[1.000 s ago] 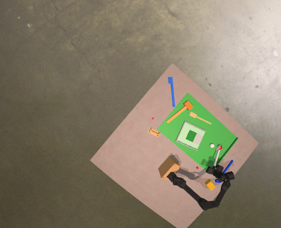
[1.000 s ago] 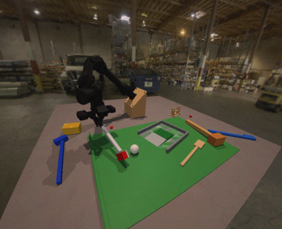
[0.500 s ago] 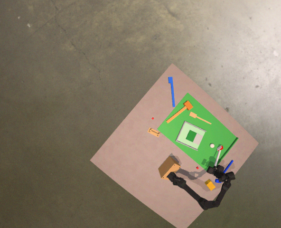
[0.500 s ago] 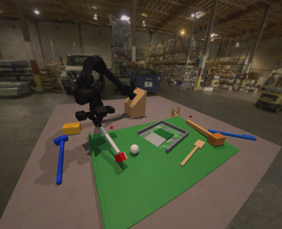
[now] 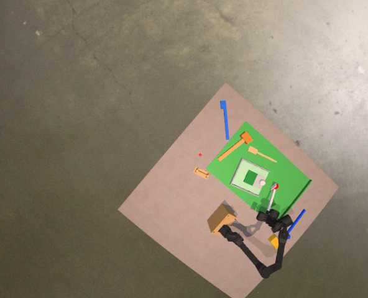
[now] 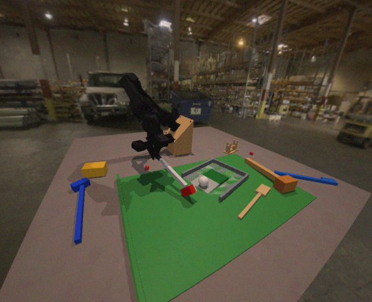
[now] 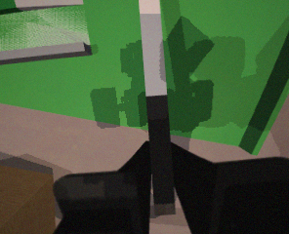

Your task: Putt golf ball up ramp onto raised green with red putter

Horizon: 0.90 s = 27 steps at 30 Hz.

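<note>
My gripper (image 5: 268,212) (image 6: 154,157) (image 7: 155,144) is shut on the black grip of the red putter (image 5: 275,186) (image 6: 188,190) (image 7: 154,58). The putter's pale shaft slants down over the mat, and its red head is a short gap from the ball, on the ball's side away from the green. The white golf ball (image 5: 262,182) (image 6: 203,181) is on the pale ramp (image 6: 213,186), at the open side of the grey-walled enclosure. The dark raised green (image 5: 250,177) (image 6: 216,176) is beyond the ball. The wrist view does not show the ball or the putter head.
A grey wall (image 5: 236,171) (image 6: 235,187) (image 7: 37,55) borders the enclosure. An orange mallet (image 5: 246,137) (image 6: 285,183) and wooden mallet (image 5: 253,150) (image 6: 263,189) lie beyond it. A brown box (image 5: 221,218) (image 6: 183,139), yellow block (image 5: 273,241) (image 6: 94,169) and blue mallet (image 5: 296,221) (image 6: 79,211) are near the arm.
</note>
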Each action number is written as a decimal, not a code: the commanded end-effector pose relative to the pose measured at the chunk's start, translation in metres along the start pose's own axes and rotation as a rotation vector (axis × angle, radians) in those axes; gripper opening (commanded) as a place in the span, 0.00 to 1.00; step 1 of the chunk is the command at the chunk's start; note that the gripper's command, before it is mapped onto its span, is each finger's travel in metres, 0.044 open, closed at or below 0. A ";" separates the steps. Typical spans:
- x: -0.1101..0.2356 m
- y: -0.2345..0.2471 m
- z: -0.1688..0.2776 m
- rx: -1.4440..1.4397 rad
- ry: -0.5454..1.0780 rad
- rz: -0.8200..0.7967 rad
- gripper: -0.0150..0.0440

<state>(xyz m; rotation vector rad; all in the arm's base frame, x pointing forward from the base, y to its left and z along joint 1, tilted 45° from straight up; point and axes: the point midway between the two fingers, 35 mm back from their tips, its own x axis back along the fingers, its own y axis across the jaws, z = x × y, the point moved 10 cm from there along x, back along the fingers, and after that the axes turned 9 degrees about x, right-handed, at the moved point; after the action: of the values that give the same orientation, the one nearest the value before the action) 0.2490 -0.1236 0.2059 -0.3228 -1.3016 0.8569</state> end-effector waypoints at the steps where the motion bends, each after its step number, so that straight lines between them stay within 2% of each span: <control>1: 0.012 0.003 0.000 -0.009 -0.004 0.006 0.25; 9: 0.057 0.003 0.001 -0.008 -0.004 0.005 0.25; 27: 0.051 0.004 -0.001 -0.001 -0.008 0.001 0.25</control>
<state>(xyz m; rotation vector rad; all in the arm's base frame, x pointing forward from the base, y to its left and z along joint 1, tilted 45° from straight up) 0.2488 -0.0846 0.2393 -0.3235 -1.3089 0.8571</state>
